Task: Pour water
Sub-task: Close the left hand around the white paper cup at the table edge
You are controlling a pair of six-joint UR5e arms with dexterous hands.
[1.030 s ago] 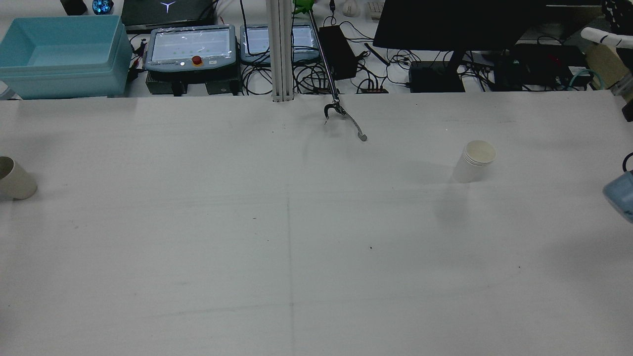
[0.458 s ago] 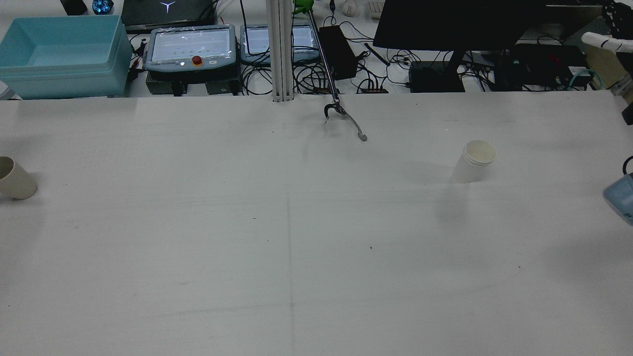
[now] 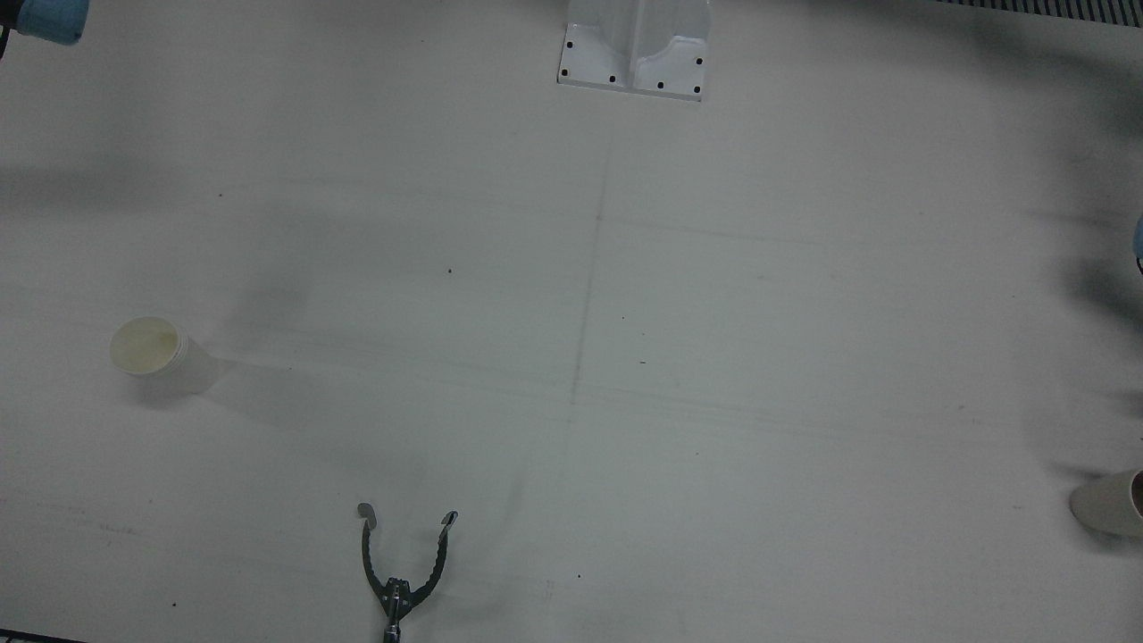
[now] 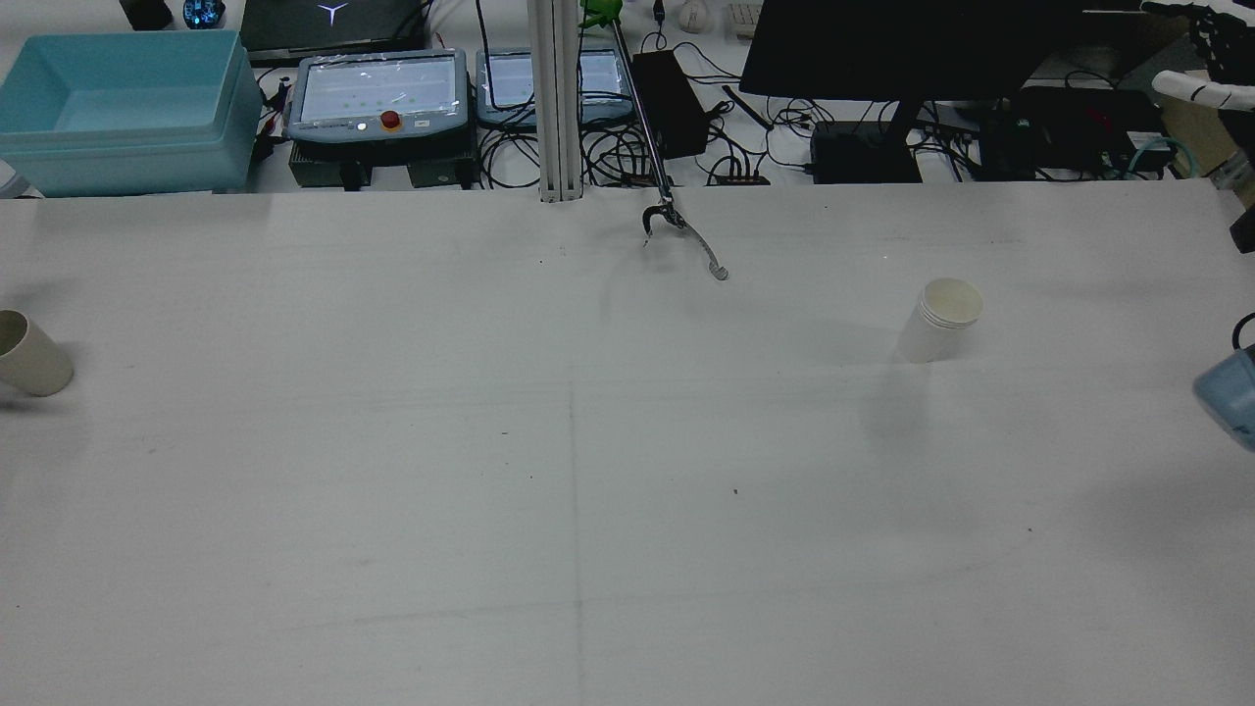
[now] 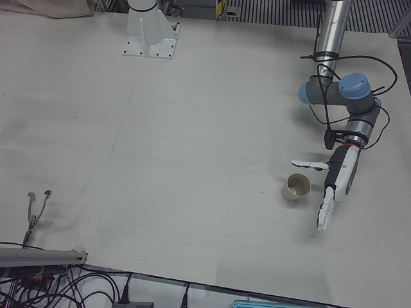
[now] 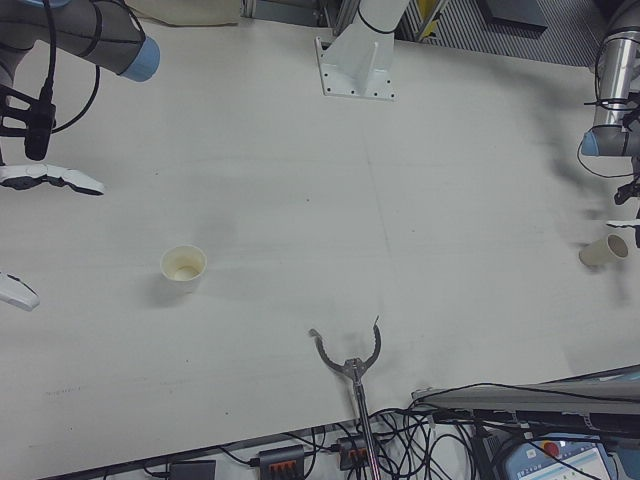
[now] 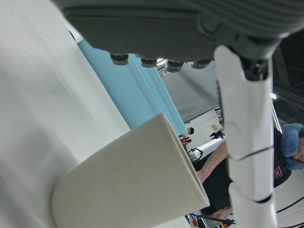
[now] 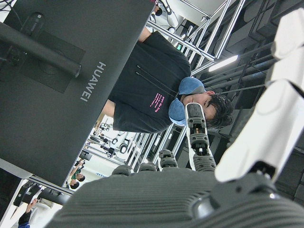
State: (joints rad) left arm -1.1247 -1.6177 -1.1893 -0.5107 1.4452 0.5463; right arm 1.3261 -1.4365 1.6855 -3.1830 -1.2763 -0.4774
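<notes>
A beige paper cup (image 5: 297, 187) stands near the table's edge on my left side; it also shows in the rear view (image 4: 31, 355), the front view (image 3: 1107, 505) and the right-front view (image 6: 603, 250). My left hand (image 5: 337, 179) is open right beside it, thumb above the cup and fingers stretched past it, not closed on it. In the left hand view the cup (image 7: 128, 180) fills the space before the palm. A white stacked paper cup (image 4: 941, 319) stands on my right half, also seen in the right-front view (image 6: 183, 268). My right hand (image 6: 30, 175) is open, well apart from it.
A metal reacher-grabber (image 4: 677, 230) lies at the table's far edge, jaws spread, also in the front view (image 3: 402, 563). Beyond the table stand a blue bin (image 4: 118, 108), teach pendants (image 4: 377, 93) and a monitor (image 4: 912, 44). A white pedestal base (image 3: 634, 54) sits at the near edge.
My right hand has shifted slightly at the rear view's right edge. Both cups stay where they were.
</notes>
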